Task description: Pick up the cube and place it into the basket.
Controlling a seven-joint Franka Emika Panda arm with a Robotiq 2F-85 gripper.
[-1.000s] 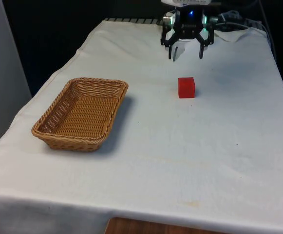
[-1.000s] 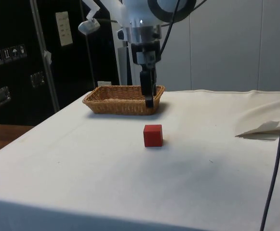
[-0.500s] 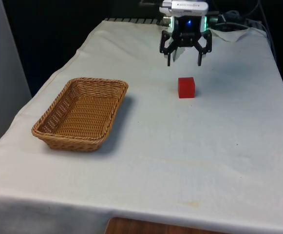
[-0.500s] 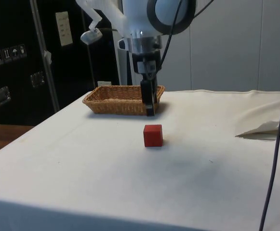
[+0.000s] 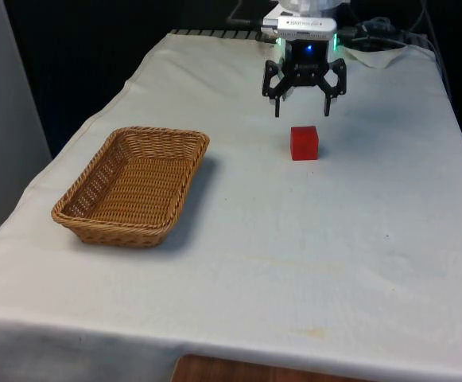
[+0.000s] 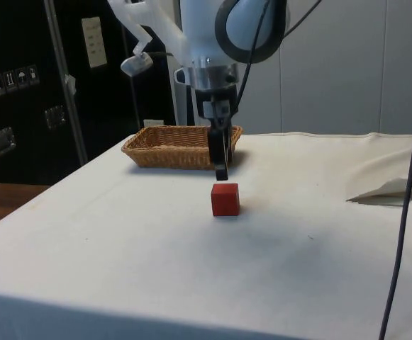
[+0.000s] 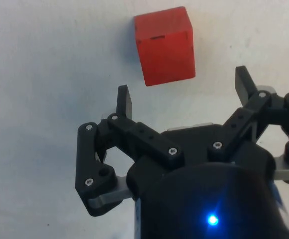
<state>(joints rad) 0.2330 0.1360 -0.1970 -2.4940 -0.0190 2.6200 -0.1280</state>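
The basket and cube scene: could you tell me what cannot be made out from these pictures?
- Basket floor: side view, hidden by its near wall.
- Basket's right rim: side view, crossed by the gripper.
- Cube far face: front view, turned away.
- Table near right corner: front view, cut off.

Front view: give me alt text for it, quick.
An open black gripper hangs just above and behind a red cube on the white cloth. An empty wicker basket sits apart, toward the front view's left.
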